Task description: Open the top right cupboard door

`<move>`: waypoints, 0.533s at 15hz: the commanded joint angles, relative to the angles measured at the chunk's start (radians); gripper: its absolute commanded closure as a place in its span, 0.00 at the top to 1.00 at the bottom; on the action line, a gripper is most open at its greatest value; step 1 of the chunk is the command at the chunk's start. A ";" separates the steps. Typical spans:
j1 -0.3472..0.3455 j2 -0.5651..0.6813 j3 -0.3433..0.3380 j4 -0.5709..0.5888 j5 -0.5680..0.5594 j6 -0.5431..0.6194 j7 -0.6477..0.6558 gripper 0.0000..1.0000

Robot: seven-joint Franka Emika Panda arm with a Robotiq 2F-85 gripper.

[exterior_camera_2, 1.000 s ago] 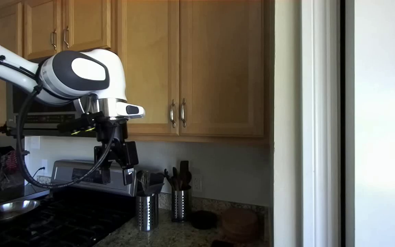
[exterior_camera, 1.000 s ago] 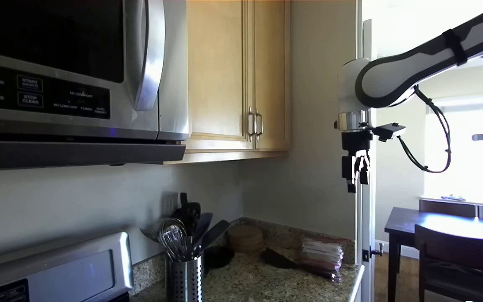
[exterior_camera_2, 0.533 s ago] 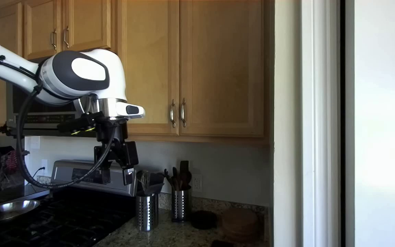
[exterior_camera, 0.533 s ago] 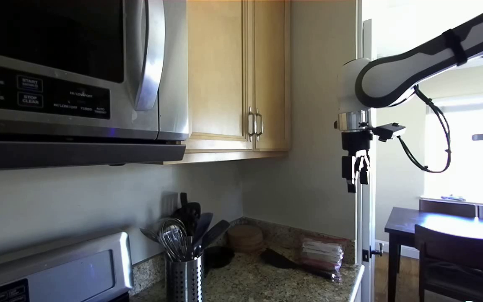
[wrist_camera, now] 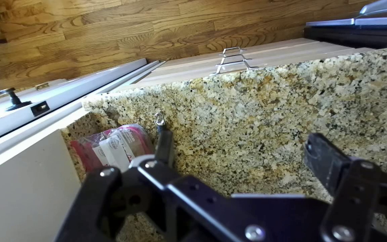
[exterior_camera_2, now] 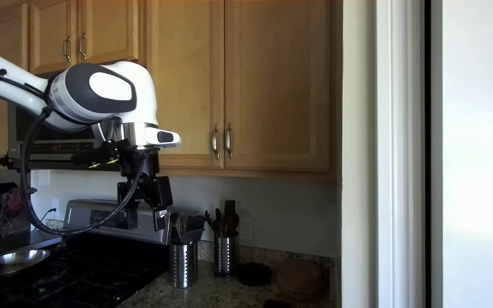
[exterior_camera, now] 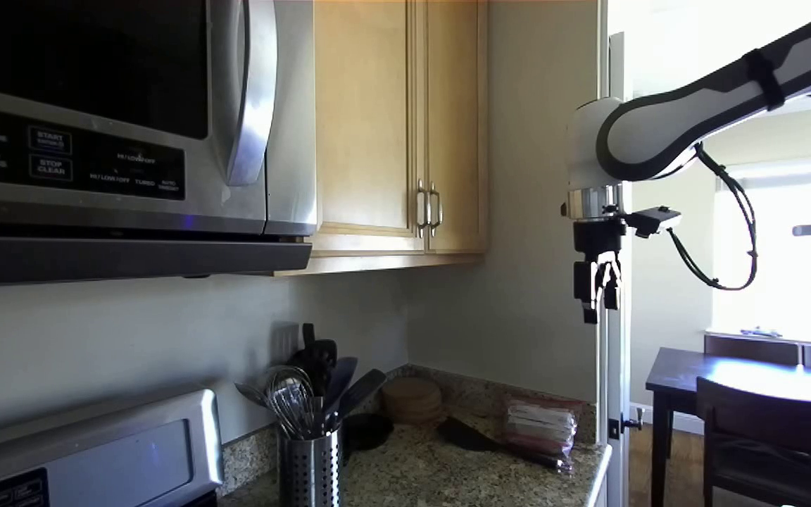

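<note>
The top right cupboard door (exterior_camera_2: 278, 77) is a tall light-wood door with a recessed panel, and it is shut. It also shows, narrow and angled, in an exterior view (exterior_camera: 456, 105). Its silver bar handle (exterior_camera_2: 228, 140) sits low at its left edge. The handle also shows in an exterior view (exterior_camera: 436, 209). My gripper (exterior_camera: 600, 308) points down, below handle height and well apart from the door. In an exterior view the gripper (exterior_camera_2: 146, 220) appears left of the handles, in front of the stove. In the wrist view the gripper (wrist_camera: 240, 143) is open and empty above the counter; the cupboard door is out of view there.
The twin door (exterior_camera_2: 182, 85) with its own handle (exterior_camera_2: 215, 141) is beside it. The microwave (exterior_camera: 291, 120) juts out left of the cupboard. Utensil holders (exterior_camera_2: 184, 265) stand on the granite counter (wrist_camera: 233, 111). A plastic-wrapped package (wrist_camera: 116, 144) lies below. A wall edge (exterior_camera_2: 357, 149) is on the right.
</note>
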 commanded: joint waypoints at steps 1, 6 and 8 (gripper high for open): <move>0.034 0.011 -0.015 0.008 0.010 0.028 -0.018 1.00; 0.084 0.076 -0.060 0.073 0.038 0.169 -0.168 1.00; 0.091 0.109 -0.079 0.103 0.039 0.231 -0.228 1.00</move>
